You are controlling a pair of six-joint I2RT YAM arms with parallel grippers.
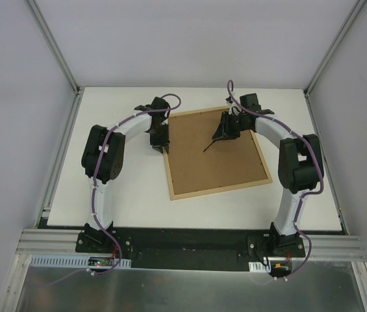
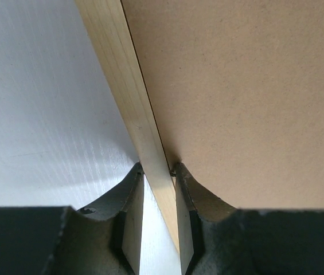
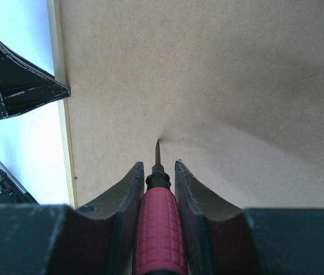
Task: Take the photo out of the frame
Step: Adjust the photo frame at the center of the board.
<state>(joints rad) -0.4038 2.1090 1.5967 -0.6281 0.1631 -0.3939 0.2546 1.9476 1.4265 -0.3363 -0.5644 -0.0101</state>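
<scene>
The frame (image 1: 217, 164) lies face down on the white table (image 1: 131, 195), brown back up and turned slightly askew. The left gripper (image 2: 157, 169) pinches the frame's pale wooden left rail, one finger on each side. The right gripper (image 3: 157, 167) clamps a red-handled screwdriver (image 3: 157, 229), whose tip touches the brown back.

On the white desk (image 1: 131, 195) the light-wood frame (image 1: 225, 166) lies flat, brown fibreboard back upward, turned slightly askew, a little right of the picture's centre and nearer the desk's far edge.
</scene>
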